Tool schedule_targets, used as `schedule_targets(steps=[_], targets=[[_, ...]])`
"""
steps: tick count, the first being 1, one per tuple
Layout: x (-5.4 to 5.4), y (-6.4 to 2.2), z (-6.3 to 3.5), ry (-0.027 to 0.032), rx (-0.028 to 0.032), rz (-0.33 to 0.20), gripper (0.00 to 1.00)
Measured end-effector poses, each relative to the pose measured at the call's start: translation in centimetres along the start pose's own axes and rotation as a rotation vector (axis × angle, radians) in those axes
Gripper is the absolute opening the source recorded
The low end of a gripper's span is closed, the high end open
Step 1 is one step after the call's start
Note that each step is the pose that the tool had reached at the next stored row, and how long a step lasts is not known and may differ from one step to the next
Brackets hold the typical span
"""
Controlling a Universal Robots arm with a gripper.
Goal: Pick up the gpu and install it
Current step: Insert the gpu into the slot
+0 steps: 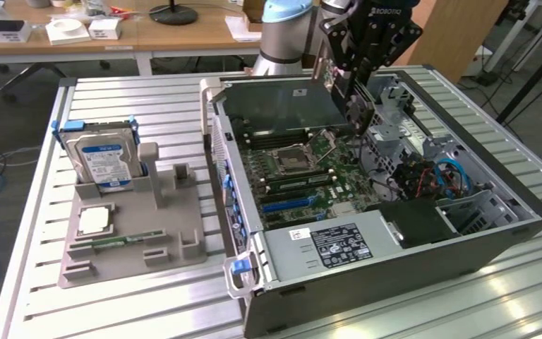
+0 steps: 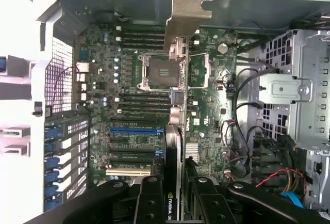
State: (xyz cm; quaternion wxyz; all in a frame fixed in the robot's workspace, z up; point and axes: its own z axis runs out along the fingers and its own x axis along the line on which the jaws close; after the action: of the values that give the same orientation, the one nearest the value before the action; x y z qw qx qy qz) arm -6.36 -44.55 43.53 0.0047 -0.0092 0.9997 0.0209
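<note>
GPU pinched edge-on between the partly closed end effector fingers, "NVIDIA" legible on the card near the pads, "ROBOTIQ" on the end effector body, card held above the motherboard inside the open PC case.

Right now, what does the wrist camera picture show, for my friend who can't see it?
The black two-fingered claw grips a thin flat black graphics card edge-on, its grey metal bracket at the far end, above the green motherboard inside an open grey metal computer case.
</note>
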Motion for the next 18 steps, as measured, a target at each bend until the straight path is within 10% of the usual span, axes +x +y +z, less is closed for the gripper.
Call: schedule_targets(steps=[18], targets=[[0.00,0.00,0.05,0.0089,0.0093,-0.199,0.26]])
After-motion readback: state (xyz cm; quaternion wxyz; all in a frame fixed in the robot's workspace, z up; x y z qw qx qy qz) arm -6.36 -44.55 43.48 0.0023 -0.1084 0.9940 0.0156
